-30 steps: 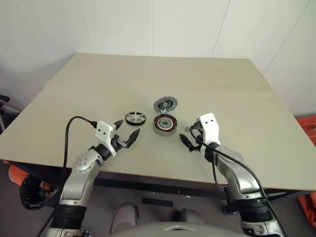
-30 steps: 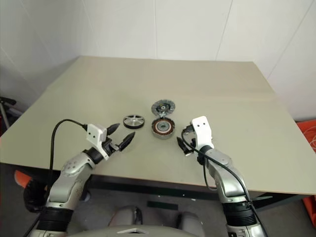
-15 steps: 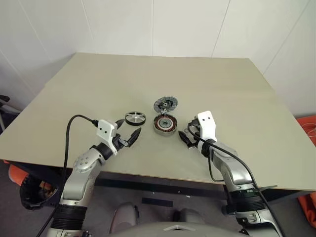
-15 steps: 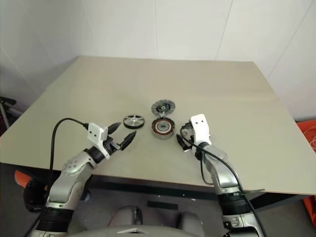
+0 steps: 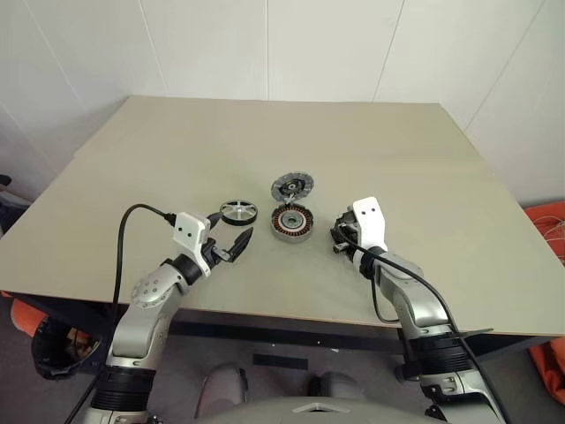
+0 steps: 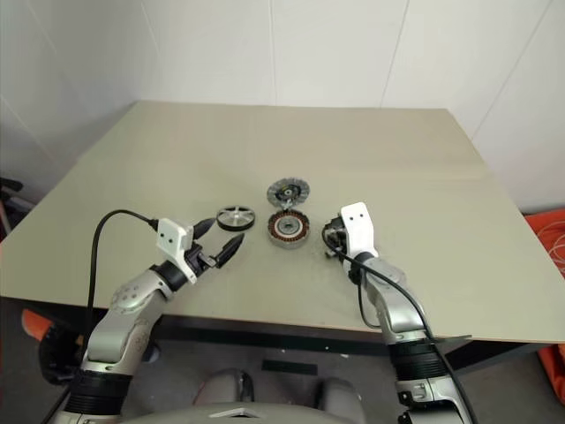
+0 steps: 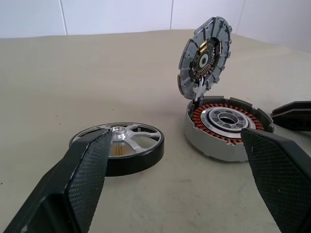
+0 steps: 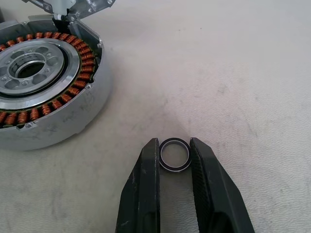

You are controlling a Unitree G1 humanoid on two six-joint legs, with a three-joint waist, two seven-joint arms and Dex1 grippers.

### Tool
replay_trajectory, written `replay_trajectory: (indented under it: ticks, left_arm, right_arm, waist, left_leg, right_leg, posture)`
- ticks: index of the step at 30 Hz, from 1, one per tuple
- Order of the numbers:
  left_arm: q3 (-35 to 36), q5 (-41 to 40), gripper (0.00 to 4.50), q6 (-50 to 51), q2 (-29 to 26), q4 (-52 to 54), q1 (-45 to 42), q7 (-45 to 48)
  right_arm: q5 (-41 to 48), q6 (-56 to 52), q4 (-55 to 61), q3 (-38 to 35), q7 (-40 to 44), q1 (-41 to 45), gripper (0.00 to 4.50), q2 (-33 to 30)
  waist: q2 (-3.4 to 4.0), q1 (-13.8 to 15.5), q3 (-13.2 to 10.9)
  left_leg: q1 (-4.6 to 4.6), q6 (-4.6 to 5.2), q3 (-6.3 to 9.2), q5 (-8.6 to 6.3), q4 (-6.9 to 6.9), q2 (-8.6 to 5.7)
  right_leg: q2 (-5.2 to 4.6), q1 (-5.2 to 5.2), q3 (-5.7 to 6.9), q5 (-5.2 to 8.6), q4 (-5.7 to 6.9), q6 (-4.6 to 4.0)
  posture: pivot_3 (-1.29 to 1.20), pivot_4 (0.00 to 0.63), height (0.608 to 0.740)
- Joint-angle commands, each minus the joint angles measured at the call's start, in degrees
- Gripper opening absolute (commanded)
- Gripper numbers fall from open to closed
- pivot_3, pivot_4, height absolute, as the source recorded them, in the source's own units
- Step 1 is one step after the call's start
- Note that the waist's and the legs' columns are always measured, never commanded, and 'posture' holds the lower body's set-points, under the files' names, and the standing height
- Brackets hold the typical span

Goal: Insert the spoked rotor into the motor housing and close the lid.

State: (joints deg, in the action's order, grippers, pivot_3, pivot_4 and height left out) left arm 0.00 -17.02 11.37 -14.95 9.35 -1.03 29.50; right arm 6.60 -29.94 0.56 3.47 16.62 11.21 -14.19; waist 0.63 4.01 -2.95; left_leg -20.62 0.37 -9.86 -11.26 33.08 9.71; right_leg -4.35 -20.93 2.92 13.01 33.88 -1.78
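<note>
1. Table (image 5: 397,150): we are working over a plain tan top that is carrying every part, grouped near its front middle.
2. Motor housing (image 5: 291,223): we are finding it sitting flat on the table with its copper windings exposed and nothing seated inside, so the insertion is not yet done.
3. Lid (image 5: 293,186): we are seeing it standing raised on the housing's far rim, hinged open; closing it is remaining as the last step.
4. Spoked rotor (image 5: 238,212): we are logging it lying flat on the table just to the housing's left, apart from it and untouched.
5. Left gripper (image 5: 228,238): we are holding it near the rotor with its fingers spread wide and gripping nothing; in its wrist view the rotor is lying between the two fingers, farther out.
6. Right gripper (image 8: 175,162): we are pinching a small ring (image 8: 175,155) between its fingers on the table, just right of the housing.
7. Progress: we are judging both task steps as still ahead.
</note>
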Motion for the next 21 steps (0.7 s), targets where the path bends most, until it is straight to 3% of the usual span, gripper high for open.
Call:
replay_trajectory:
  ticks: [1, 13, 21]
  left_arm:
    - [0.25, -0.66, 4.50, -0.26, 0.04, 2.61, -0.75, -0.12]
    - [0.14, -0.70, 4.50, 0.35, 0.13, 3.22, -0.33, -0.25]
    - [0.47, -1.08, 4.50, -0.35, -0.01, 1.44, -0.95, 0.55]
  right_arm:
    - [-0.11, 0.81, 3.01, -0.84, 0.07, -0.48, 0.57, -0.44]
    - [1.85, -7.80, 18.04, 3.65, 4.57, 0.90, 0.57, -1.63]
    - [0.18, -7.89, 10.40, 8.44, 5.07, 9.03, 0.57, 1.49]
  waist:
    - [0.00, 0.03, 0.00]
    - [0.01, -0.06, -0.01]
    - [0.01, -0.06, 0.00]
  left_leg:
    - [0.00, 0.00, 0.00, 0.00, 0.00, 0.00]
    - [0.02, -0.01, 0.00, 0.01, 0.00, 0.06]
    - [0.00, -0.04, 0.00, 0.03, 0.01, 0.05]
  right_leg:
    - [0.00, 0.00, 0.00, 0.00, 0.00, 0.00]
    - [0.05, -0.01, 0.00, 0.00, 0.02, 0.00]
    - [0.05, -0.03, 0.00, -0.02, 0.04, -0.04]
  posture:
    - [0.00, 0.000, 0.740]
    - [0.00, 0.000, 0.740]
    - [0.00, 0.000, 0.740]
